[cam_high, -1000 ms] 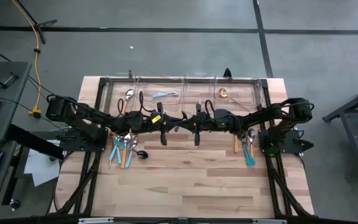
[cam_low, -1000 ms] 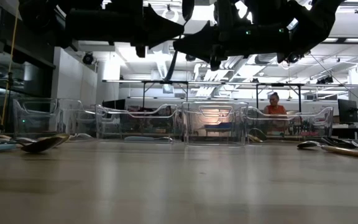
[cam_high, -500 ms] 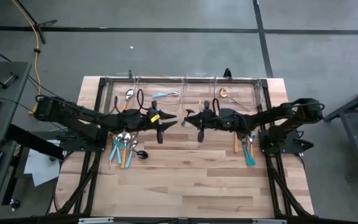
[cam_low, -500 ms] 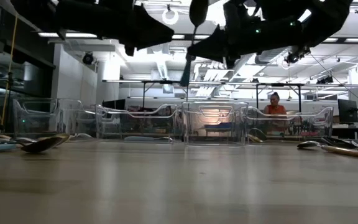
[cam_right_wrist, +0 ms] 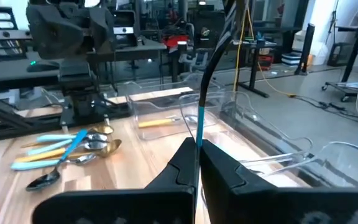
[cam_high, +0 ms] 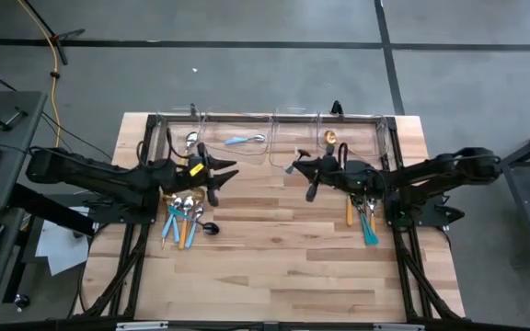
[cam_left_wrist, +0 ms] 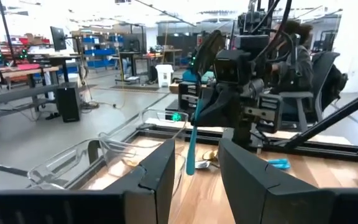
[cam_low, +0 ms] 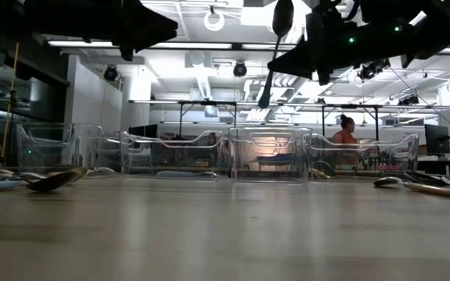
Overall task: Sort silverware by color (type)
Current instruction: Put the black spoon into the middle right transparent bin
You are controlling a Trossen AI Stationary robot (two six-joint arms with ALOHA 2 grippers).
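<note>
My right gripper is shut on a black spoon with a blue handle, high above the table's middle, just right of centre. My left gripper stands open and holds nothing, left of centre, facing the spoon. One pile of silverware with light-blue and orange handles lies flat on the wood at the left. A second pile lies at the right. My right gripper pinches the spoon's blue handle between its two fingers, about halfway along the spoon. The fingers point level from the table's right side and lie across the spoon. The spoon stands nearly upright, bowl up and handle end below the fingers, clear of the table.
Clear plastic bins stand in a row along the far edge. They hold an orange-handled spoon, a light-blue-handled one and a gold piece. Bare wood spans the near half. A person sits in the room beyond.
The two grippers met over the table's middle with the spoon between them. My left gripper has since drawn back toward the left edge without it. My right gripper has drawn back toward the right edge and slightly up with the spoon, which has turned more upright.
</note>
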